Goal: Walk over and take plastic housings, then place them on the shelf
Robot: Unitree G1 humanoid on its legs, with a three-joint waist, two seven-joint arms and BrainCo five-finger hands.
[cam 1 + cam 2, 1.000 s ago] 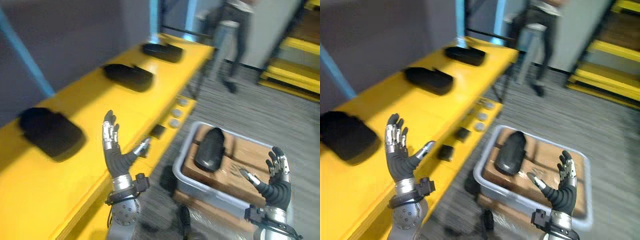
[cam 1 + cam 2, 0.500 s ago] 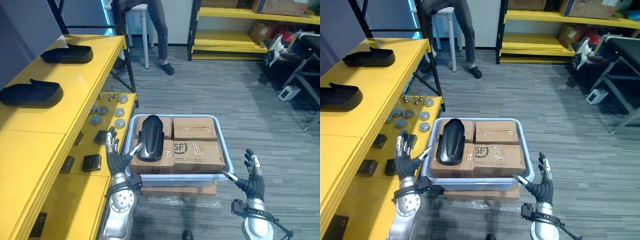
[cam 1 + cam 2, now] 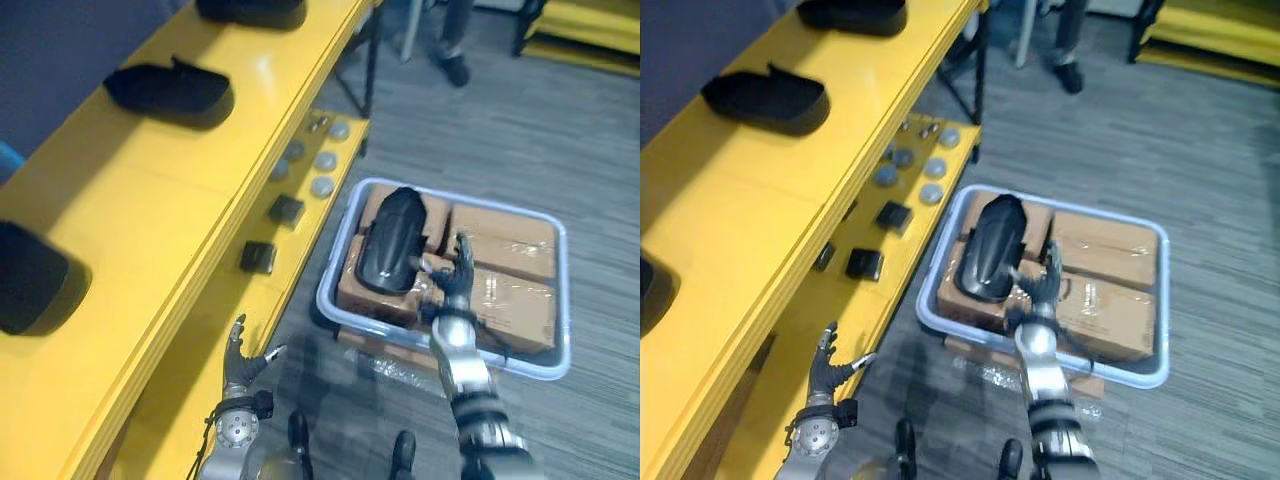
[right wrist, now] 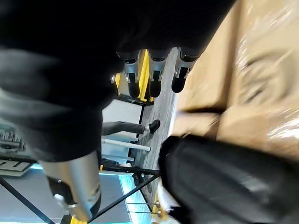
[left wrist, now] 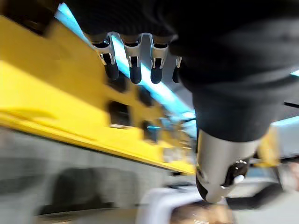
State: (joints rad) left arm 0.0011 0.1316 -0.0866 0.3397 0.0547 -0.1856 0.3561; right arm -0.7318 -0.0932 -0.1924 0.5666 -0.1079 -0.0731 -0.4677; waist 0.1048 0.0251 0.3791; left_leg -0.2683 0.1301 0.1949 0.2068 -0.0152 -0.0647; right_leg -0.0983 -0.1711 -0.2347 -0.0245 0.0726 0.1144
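The plastic housing (image 3: 391, 238) is a long, glossy black shell, rounded at the far end. It lies on brown cardboard boxes (image 3: 510, 240) wrapped with shiny clear tape, packed in a pale grey bin (image 3: 566, 290) with rounded corners that stands on the striped grey carpet (image 3: 600, 150). The right hand (image 3: 458, 283) is just beside the housing's near end, fingers straight and released, holding nothing. The left hand (image 3: 240, 362) hangs low by the yellow shelf (image 3: 150, 180), also released. Three more black housings (image 3: 170, 90) lie on the shelf's smooth top, and small round discs (image 3: 322, 186) and black blocks (image 3: 257, 257) lie on the level beneath.
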